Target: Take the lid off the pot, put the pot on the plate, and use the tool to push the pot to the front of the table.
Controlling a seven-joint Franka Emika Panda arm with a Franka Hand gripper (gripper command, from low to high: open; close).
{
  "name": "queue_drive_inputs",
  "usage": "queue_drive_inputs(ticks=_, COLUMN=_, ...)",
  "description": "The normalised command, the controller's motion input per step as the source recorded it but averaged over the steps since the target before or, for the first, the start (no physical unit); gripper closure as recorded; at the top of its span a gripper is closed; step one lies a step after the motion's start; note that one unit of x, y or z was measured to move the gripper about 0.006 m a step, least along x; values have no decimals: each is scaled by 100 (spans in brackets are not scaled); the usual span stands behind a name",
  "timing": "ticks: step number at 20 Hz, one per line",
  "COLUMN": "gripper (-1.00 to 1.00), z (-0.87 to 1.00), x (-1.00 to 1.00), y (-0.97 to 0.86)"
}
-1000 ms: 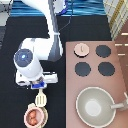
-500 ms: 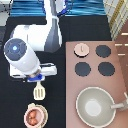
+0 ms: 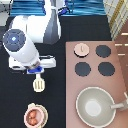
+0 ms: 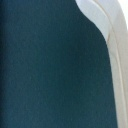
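Hand [image 3: 36,71] holding tool [image 3: 38,84]; pot [image 3: 35,117] on plate [image 3: 27,111]; lid [image 3: 81,49] on stove.

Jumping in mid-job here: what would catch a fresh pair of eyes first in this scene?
The big white arm fills the exterior view's upper left, its gripper holding the spatula above the black table. Below that, near the bottom edge, the pot sits on the plate, lid already off. The lid lies on the stove counter at the right, beside the burners, with a large grey sink lower down.
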Motion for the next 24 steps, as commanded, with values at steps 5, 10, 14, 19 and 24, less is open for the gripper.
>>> queue_drive_inputs(ticks=5, gripper=100, z=-79, x=-100, y=-4)
queue_drive_inputs(ticks=10, gripper=100, z=-84, x=-100, y=-1)
queue_drive_inputs(ticks=14, gripper=100, z=-68, x=-100, y=0)
queue_drive_inputs(ticks=19, gripper=100, z=-50, x=-100, y=3)
queue_drive_inputs(ticks=24, gripper=-100, z=87, x=-73, y=33)
